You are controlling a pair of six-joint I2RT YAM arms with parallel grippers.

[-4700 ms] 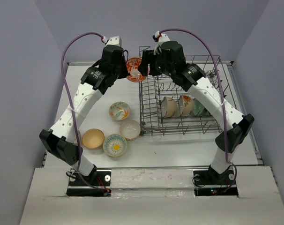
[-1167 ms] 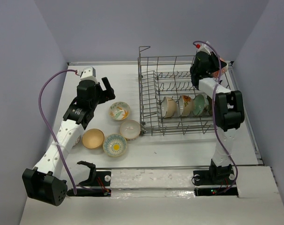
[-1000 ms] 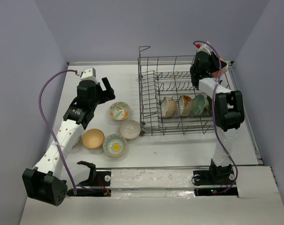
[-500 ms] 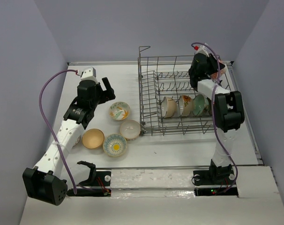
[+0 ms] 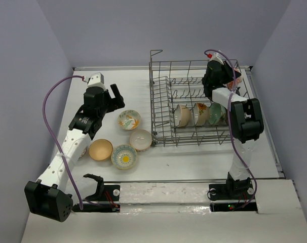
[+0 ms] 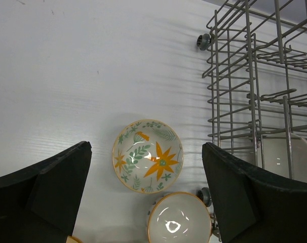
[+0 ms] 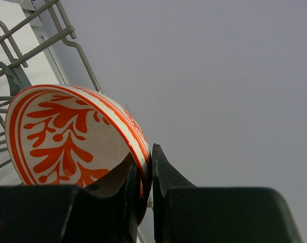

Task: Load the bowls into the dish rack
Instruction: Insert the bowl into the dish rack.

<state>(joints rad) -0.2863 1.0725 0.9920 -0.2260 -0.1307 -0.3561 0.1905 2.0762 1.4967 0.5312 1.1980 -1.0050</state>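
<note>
My right gripper (image 7: 143, 157) is shut on the rim of a red-orange patterned bowl (image 7: 67, 136), held on edge above the far right corner of the grey wire dish rack (image 5: 194, 101). In the top view that bowl (image 5: 237, 81) peeks out beside the right gripper (image 5: 229, 76). Three bowls stand in the rack: cream (image 5: 182, 115), patterned (image 5: 200, 113) and teal (image 5: 216, 112). My left gripper (image 6: 146, 147) hangs open above the cream floral bowl (image 6: 147, 163), with a white orange-rimmed bowl (image 6: 178, 225) just nearer.
A tan bowl (image 5: 100, 150) and a blue-rimmed bowl with a yellow centre (image 5: 124, 156) lie on the white table left of the rack. The rack's tall left wall (image 6: 244, 76) stands close to the right of my left gripper. Rack wires (image 7: 22, 45) run beside the held bowl.
The right gripper has moved far to the right with the red-orange bowl, over the rack's far right corner. The left arm has moved left and down.
</note>
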